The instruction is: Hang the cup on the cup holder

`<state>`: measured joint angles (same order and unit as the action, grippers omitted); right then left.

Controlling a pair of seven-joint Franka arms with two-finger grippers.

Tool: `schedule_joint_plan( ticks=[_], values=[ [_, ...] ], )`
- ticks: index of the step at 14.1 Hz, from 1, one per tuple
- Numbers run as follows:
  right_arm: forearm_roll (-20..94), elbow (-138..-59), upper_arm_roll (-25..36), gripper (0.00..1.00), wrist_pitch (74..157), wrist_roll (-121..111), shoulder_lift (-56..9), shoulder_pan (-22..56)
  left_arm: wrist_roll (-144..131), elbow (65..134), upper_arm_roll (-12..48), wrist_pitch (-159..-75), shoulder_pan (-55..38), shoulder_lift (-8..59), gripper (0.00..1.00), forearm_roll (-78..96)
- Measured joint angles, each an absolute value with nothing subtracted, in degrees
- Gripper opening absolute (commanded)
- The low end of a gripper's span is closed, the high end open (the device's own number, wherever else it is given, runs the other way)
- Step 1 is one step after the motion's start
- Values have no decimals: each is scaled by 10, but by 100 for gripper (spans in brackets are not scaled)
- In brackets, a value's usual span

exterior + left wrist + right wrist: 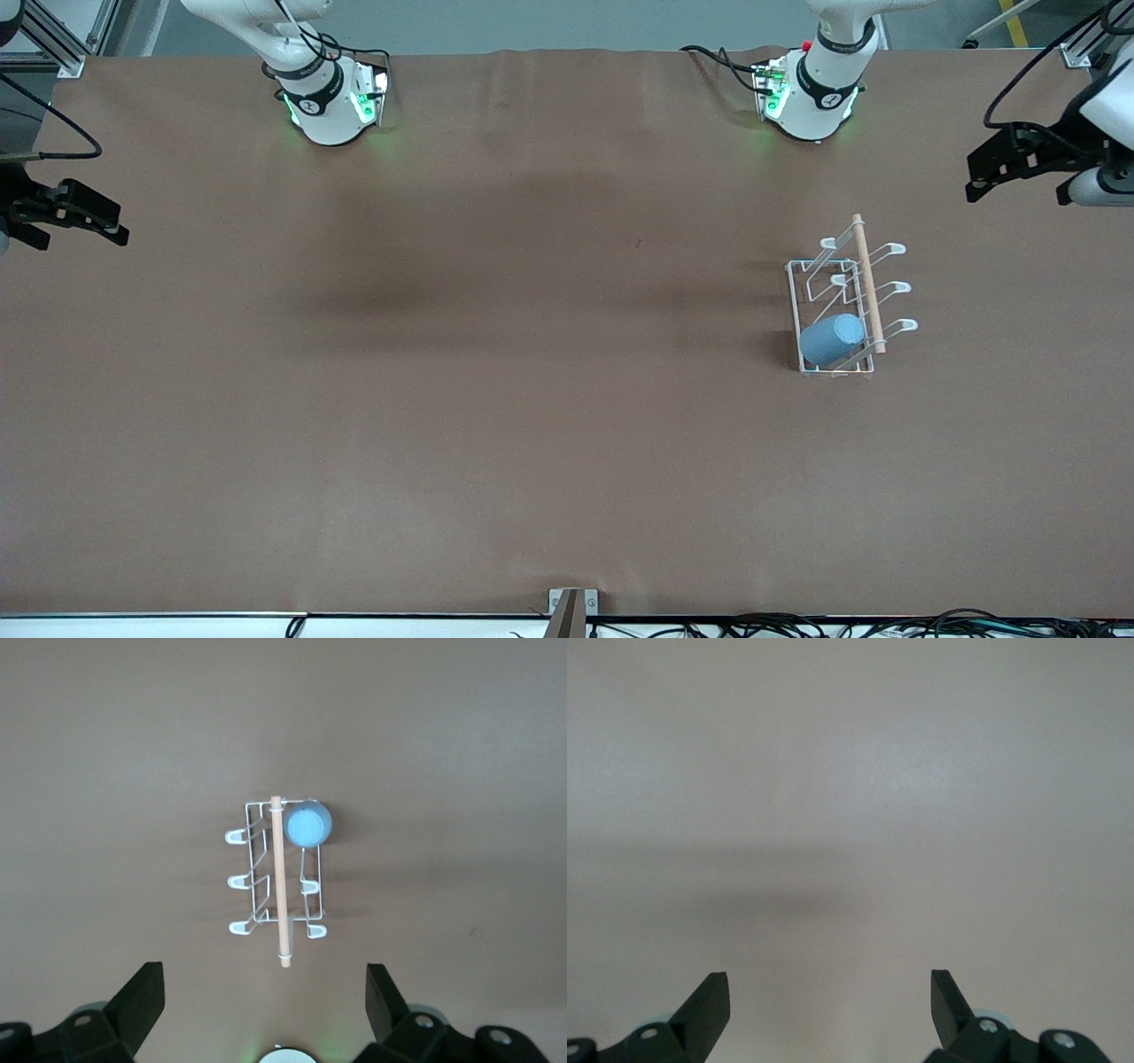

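Observation:
The light-blue cup (pixel 831 339) sits upside down and tilted over a prong of the white wire cup holder (pixel 866 283), at the holder's end nearest the front camera. The holder stands toward the left arm's end of the table. In the left wrist view the cup (pixel 307 824) and holder (pixel 279 877) lie well below. My left gripper (pixel 973 182) (pixel 266 979) is open and empty, high up near the table's edge at the left arm's end. My right gripper (pixel 122 226) (pixel 830 988) is open and empty, over the table's edge at the right arm's end.
The brown table cover (pixel 532 399) is bare apart from the holder. The two arm bases (pixel 328 106) (pixel 811 102) stand along the edge farthest from the front camera. A small bracket (pixel 571 607) and cables lie at the near edge.

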<state>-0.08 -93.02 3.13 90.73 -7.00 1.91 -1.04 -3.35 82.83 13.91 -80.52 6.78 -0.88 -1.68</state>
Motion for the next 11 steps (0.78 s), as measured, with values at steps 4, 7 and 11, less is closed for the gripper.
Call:
schedule_joint_plan(
  ticks=[4, 7, 11],
  values=[
    [-1, -930, 31, 100, 907, -70, 19, -10, -38, 913, 138, -847, 66, -67, 100, -11],
    [-1, -930, 31, 100, 908, -70, 18, -10, -37, 942, 135, -855, 66, -92, 100, -5],
    [-1, -930, 31, 100, 909, -70, 18, -10, -37, 948, 114, -855, 45, -94, 100, 8]
  ],
)
